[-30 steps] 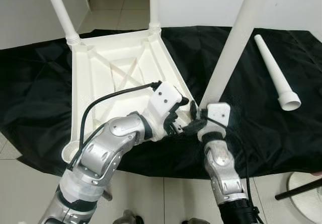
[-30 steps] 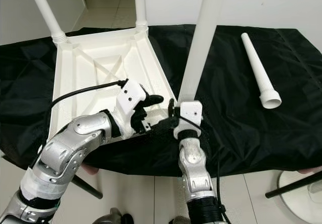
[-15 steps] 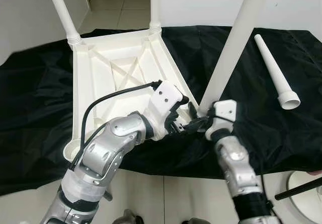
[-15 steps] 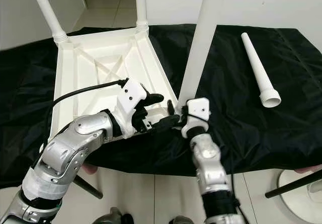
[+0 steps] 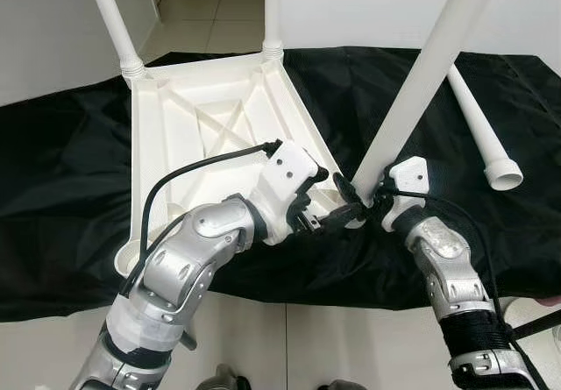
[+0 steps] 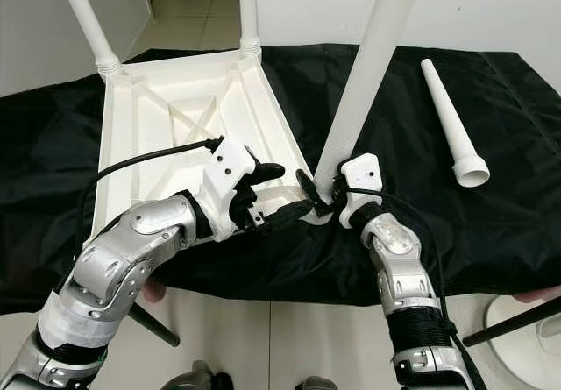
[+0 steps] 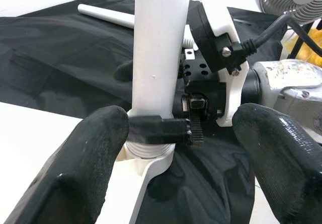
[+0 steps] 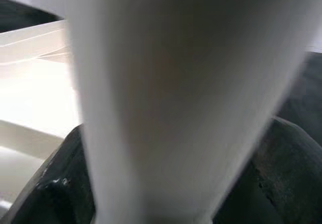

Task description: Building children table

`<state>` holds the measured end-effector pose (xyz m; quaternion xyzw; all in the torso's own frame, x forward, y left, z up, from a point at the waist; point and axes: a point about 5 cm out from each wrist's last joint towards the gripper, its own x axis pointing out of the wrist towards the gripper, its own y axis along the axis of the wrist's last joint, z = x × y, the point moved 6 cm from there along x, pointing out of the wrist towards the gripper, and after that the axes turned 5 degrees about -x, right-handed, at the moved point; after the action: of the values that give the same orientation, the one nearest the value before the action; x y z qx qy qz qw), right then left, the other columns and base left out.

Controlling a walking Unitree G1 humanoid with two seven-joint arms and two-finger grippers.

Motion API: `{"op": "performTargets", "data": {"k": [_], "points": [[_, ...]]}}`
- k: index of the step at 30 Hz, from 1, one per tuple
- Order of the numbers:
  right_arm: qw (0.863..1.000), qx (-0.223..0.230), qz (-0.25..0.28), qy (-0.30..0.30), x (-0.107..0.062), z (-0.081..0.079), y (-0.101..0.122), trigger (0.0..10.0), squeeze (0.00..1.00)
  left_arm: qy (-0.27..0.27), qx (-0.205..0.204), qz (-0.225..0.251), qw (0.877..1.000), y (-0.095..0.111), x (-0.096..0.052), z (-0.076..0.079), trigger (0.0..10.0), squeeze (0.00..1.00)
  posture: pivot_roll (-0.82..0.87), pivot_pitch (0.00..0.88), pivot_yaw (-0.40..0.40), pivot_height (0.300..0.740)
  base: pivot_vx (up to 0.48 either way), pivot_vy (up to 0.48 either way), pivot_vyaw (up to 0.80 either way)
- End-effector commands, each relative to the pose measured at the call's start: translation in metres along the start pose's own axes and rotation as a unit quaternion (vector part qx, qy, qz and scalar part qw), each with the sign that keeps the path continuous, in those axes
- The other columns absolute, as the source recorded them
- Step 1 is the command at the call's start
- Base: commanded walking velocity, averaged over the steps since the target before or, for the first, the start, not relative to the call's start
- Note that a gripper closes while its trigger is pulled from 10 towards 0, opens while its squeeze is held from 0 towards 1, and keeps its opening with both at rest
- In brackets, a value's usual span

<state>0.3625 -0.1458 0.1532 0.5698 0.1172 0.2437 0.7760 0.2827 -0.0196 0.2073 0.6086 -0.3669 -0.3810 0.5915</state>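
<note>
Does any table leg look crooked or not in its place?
Yes. The leg held by the right pincer leans at the near corner socket, while the far legs stand upright. One more leg lies loose on the black cloth.

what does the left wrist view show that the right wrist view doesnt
Left wrist view alone: the leg's base seated in the tabletop's corner socket, the right gripper clamped low on the leg, the spare leg lying on the black cloth, and a fan.
Right wrist view alone: a blurred close-up of the leg with the tabletop's underside ribs behind.
Both: the white leg.
</note>
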Motion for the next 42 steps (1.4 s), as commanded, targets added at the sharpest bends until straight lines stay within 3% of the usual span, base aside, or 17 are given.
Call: {"op": "performTargets", "data": {"k": [1, 4, 5, 6, 7, 8, 9, 17, 18, 29, 37, 42], "points": [[1.0, -0.004, 0.004, 0.019, 0.001, 0.0, 0.002, 10.0, 0.0, 0.004, 0.003, -0.003, 1.0, 0.0, 0.0, -0.003, 10.0, 0.0, -0.04, 0.042, 0.078, 0.74, 0.0, 0.0, 0.0], [0.999, -0.01, 0.003, 0.034, 0.001, 0.0, 0.002, 10.0, 0.0, 0.003, 0.002, -0.004, 1.0, 0.0, 0.0, -0.002, 10.0, 0.0, -0.04, 0.045, 0.08, 0.74, 0.0, 0.0, 0.0], [0.999, -0.015, -0.001, 0.046, 0.001, 0.001, 0.001, 7.5, 0.0, 0.002, 0.002, -0.004, 1.0, 0.0, 0.001, -0.002, 10.0, 0.0, -0.04, 0.045, 0.081, 0.74, 0.0, 0.0, 0.0], [0.999, -0.015, -0.001, 0.046, 0.001, 0.001, 0.001, 7.5, 0.0, 0.002, 0.002, -0.004, 1.0, 0.0, 0.001, -0.002, 10.0, 0.0, -0.04, 0.045, 0.081, 0.74, 0.0, 0.0, 0.0], [0.998, -0.021, -0.004, 0.056, 0.001, 0.002, -0.001, 5.1, 0.0, 0.002, 0.001, -0.005, 1.0, -0.001, 0.001, -0.001, 10.0, 0.0, -0.04, 0.045, 0.081, 0.74, 0.0, 0.0, 0.0], [0.998, -0.021, -0.004, 0.056, 0.001, 0.002, -0.001, 5.1, 0.0, 0.002, 0.001, -0.005, 1.0, -0.001, 0.001, -0.001, 10.0, 0.0, -0.04, 0.045, 0.081, 0.74, 0.0, 0.0, 0.0], [0.998, -0.026, -0.009, 0.064, 0.001, 0.003, -0.003, 0.0, 0.0, 0.001, 0.0, -0.005, 1.0, -0.001, 0.001, -0.001, 10.0, 0.0, -0.04, 0.045, 0.081, 0.74, 0.0, 0.0, 0.0], [0.996, -0.023, -0.028, 0.082, -0.001, 0.005, -0.013, 0.0, 0.0, 0.001, 0.0, -0.005, 1.0, -0.001, 0.001, 0.0, 10.0, 0.0, -0.04, 0.045, 0.081, 0.74, 0.0, 0.0, 0.0], [0.996, -0.023, -0.034, 0.084, -0.001, 0.004, -0.015, 10.0, 0.0, 0.001, 0.0, -0.004, 1.0, 0.0, 0.001, 0.0, 10.0, 0.0, -0.04, 0.038, 0.078, 0.74, 0.0, 0.0, 0.0], [0.996, -0.004, -0.037, 0.086, 0.0, 0.002, -0.021, 10.0, 0.0, 0.0, 0.005, -0.001, 1.0, 0.002, 0.002, -0.001, 10.0, 0.0, -0.04, 0.032, 0.073, 0.74, 0.0, 0.0, 0.0], [0.992, 0.068, -0.081, 0.067, 0.0, -0.001, -0.041, 10.0, 0.0, 0.003, 0.003, -0.002, 1.0, 0.002, 0.001, -0.002, 10.0, 0.0, -0.04, 0.034, 0.074, 0.74, 0.0, 0.0, 0.0], [0.99, 0.081, -0.094, 0.068, 0.003, -0.001, -0.042, 10.0, 0.0, 0.002, 0.001, -0.003, 1.0, 0.001, 0.0, -0.001, 10.0, 0.0, -0.04, 0.041, 0.076, 0.74, 0.0, 0.0, 0.0]]}}
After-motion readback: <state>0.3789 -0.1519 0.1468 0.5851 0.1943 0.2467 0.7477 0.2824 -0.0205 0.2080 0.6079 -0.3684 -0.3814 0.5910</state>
